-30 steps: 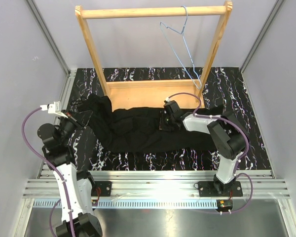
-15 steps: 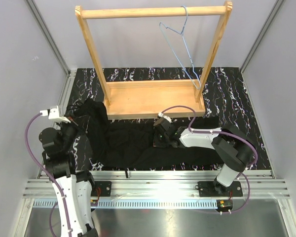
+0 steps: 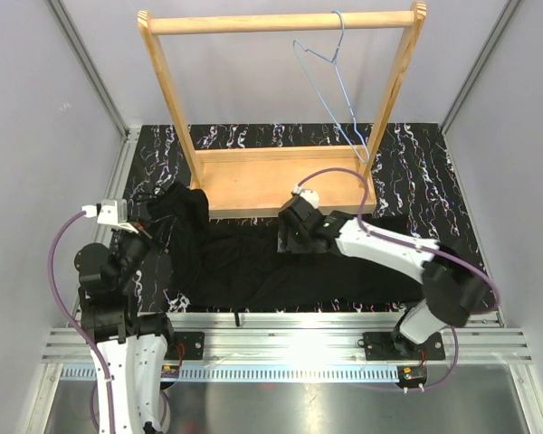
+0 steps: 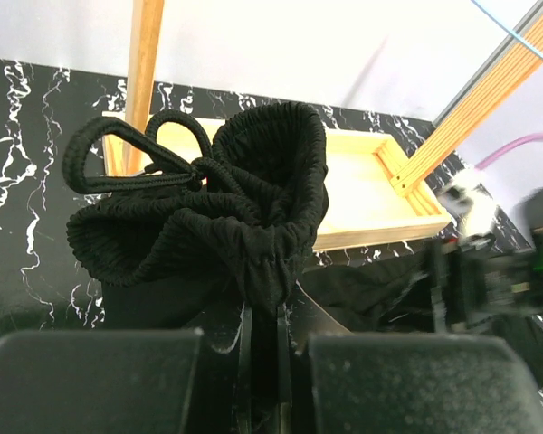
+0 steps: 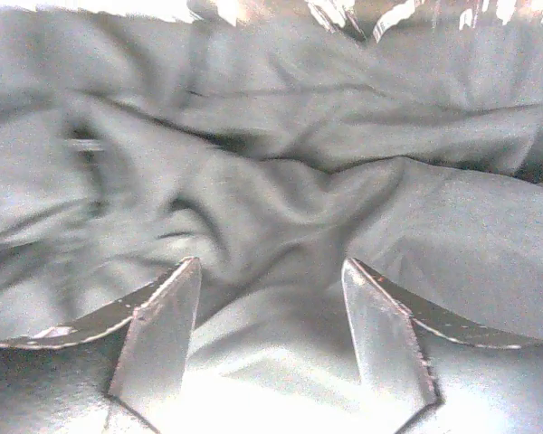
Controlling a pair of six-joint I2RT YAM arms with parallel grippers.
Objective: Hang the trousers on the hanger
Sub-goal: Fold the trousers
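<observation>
Setting: A black, white-veined worktop (image 3: 434,154) sat between pale grey walls (image 3: 36,90).
Top view, rack: A light wooden rack (image 3: 281,20) stood at the far side of the worktop, with its flat base resting on the surface.
Top view, hanger: The hanger (image 3: 337,90) hung by its hook from the rack's top bar, toward the right end, empty.
Top view, trousers: The trousers (image 3: 253,262) lay crumpled on the worktop just in front of the rack's base. Their long axis ran left to right, and the waist end was bunched up at the left.
Top view, claws: The left claw (image 3: 149,237) was at the bunched waist end. The right claw (image 3: 290,237) was over the middle of the cloth.
Left wrist view: The left claw was closed tight on the gathered elastic waistband, lifting it into a ruffled mound. A drawstring (image 4: 118,154) looped off to the left.
Right wrist view: The right claw's two fingers stood well apart just above wrinkled cloth, with nothing pinched between them.
Key relation: The hanger was up and beyond the cloth, toward the right, well apart from both claws. The right arm looked nearer to it, while the held waist end lay on the opposite side.
</observation>
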